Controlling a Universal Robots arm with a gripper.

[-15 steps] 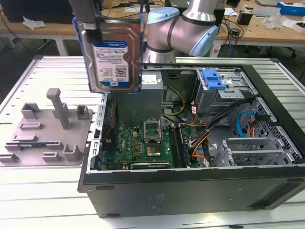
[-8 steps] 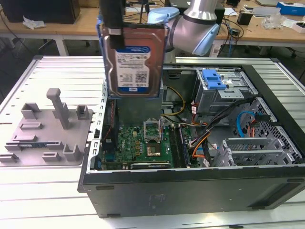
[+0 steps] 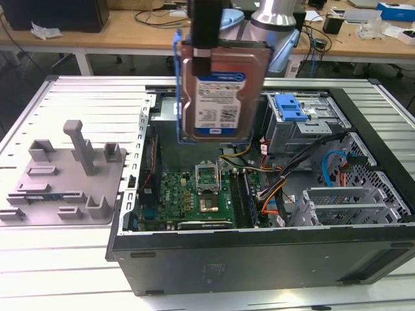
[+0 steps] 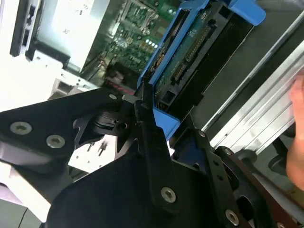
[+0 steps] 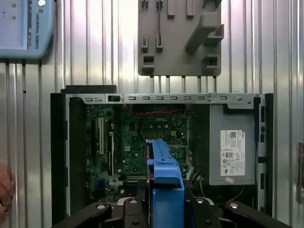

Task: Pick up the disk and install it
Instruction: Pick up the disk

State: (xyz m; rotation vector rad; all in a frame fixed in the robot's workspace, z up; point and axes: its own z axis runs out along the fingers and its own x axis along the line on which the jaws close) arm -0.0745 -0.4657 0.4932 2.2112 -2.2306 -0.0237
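gripper (image 3: pixel 206 50): clamping the disk's top edge, pressing on its blue carrier
disk (image 3: pixel 219 91): hanging upright in the air, over the motherboard (image 3: pixel 194 194) of the open computer case (image 3: pixel 259 254)
blue latch (image 3: pixel 290 107): sitting to the exterior view's right of the disk
first wrist view's edge: probably a person's hand (image 5: pixel 4 187), resting beside the case

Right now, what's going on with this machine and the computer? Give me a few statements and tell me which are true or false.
1. The disk is clamped in the fingers and hangs above the open computer case. True.
2. The disk lies flat on the grey fixture plate. False: it hangs upright in the air over the case.
3. The case is closed up. False: it is open, and the motherboard is exposed.
4. A blue carrier frames the disk. True.
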